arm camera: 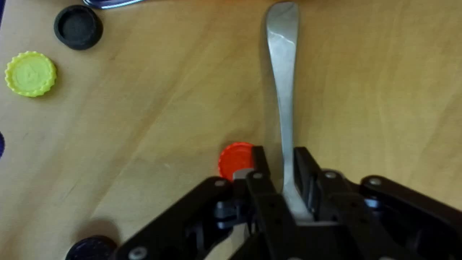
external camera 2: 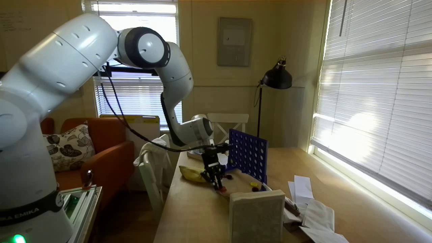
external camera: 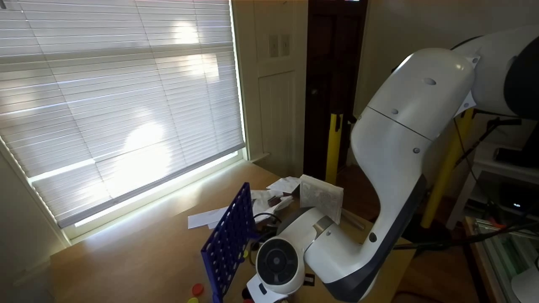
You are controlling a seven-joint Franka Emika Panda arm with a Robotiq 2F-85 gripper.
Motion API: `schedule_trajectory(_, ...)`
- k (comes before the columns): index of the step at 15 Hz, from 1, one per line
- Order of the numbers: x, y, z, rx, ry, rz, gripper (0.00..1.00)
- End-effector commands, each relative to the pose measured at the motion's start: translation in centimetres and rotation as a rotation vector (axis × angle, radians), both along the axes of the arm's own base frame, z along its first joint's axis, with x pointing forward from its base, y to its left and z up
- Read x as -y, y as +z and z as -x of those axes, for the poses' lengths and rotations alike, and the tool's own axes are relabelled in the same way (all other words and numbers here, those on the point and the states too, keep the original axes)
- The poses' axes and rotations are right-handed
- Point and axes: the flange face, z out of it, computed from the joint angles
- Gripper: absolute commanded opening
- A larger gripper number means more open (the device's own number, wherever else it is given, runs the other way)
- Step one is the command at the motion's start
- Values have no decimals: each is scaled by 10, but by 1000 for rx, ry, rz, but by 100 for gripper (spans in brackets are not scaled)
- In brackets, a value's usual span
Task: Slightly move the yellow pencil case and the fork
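Fork (arm camera: 285, 83), silvery metal: seen over the wooden table (external camera 2: 195, 216), its neck set between the fingers (arm camera: 306, 166) of the gripper (arm camera: 279, 148), its head partly hidden; whether it is touched cannot be told. Gripper, black: held low, fingers parted, a gap being shown on one side of the fork. Yellow pencil case (external camera 2: 191, 173), oblong: placed on the table just beside the gripper in an exterior view. Red disc (arm camera: 235, 161): partly covered by a finger. Yellow disc (arm camera: 31, 73) and black disc (arm camera: 78, 27): set well apart from the fork. Dark disc (arm camera: 92, 249): cut off at the wrist view's lower edge. Blue rack (external camera 2: 248, 154), pierced: stood upright in both exterior views. White box (external camera 2: 257, 216): stood upright, papers (external camera 2: 319, 214) strewn near.
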Motion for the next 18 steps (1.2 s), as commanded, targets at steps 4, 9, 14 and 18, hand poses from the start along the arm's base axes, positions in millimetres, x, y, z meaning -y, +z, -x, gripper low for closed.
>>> schedule_trajectory(4,-2,-5,-8,-1,-47,-7,2)
schedule_trajectory(9,10,23,-1,78,-134,-44,2)
schedule_trajectory(14,25,50,1,92,-230,-153,2)
schedule_trajectory(18,47,65,4,73,-407,-199,2)
